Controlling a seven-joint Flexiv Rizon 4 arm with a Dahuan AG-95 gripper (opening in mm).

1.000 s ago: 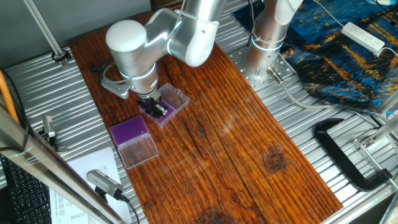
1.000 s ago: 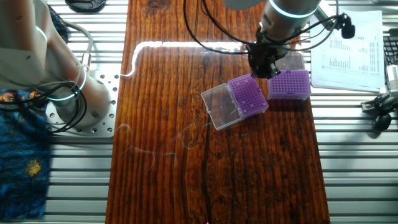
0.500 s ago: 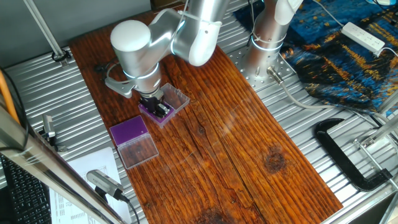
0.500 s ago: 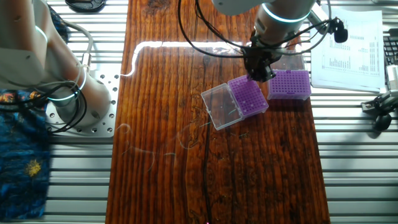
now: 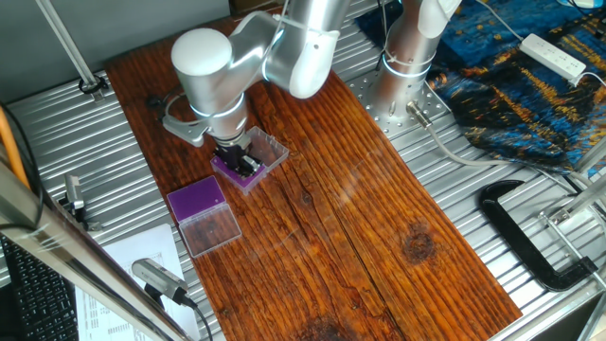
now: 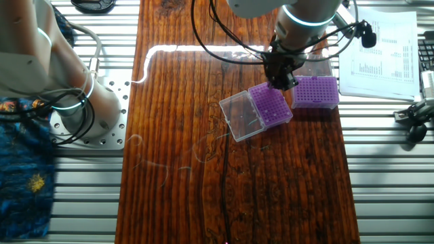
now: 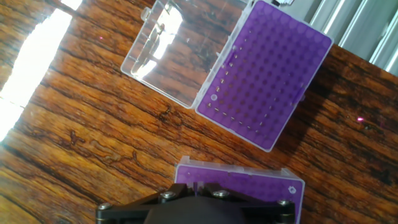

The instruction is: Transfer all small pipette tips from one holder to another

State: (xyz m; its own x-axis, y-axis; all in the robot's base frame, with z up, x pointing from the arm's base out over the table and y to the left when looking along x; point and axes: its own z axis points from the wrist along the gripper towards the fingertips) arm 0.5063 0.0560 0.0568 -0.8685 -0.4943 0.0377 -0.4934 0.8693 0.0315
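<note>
Purple grid tops on dark-grained wood — two tip holders sit close together on the wooden board (image 6: 203, 135), and the gripper (image 6: 280, 76) hangs low right over one of them. In the other fixed view the arm's black fingers stand above the angled holder (image 6: 270, 106), whose clear lid (image 6: 239, 116) lies flipped open beside it, with the second holder (image 6: 315, 92) just past it, nearer the printed sheets (image 6: 381, 51). From the first fixed camera the gripper (image 5: 241, 163) is down at the box with the clear lid, the other purple box (image 5: 198, 201) well clear of the fingers. The hand view looks down on the open holder (image 7: 264, 74) — along its near edge and one short side a line of small pipette tips (image 7: 231, 119) shows as pale dots in the grid. Whether the jaws are parted or holding a tip, I cannot tell; the dark hand and a purple holder under it fill the bottom of that view. The sheets carry charts and lines of text, too small to read. No brand marks are legible.
</note>
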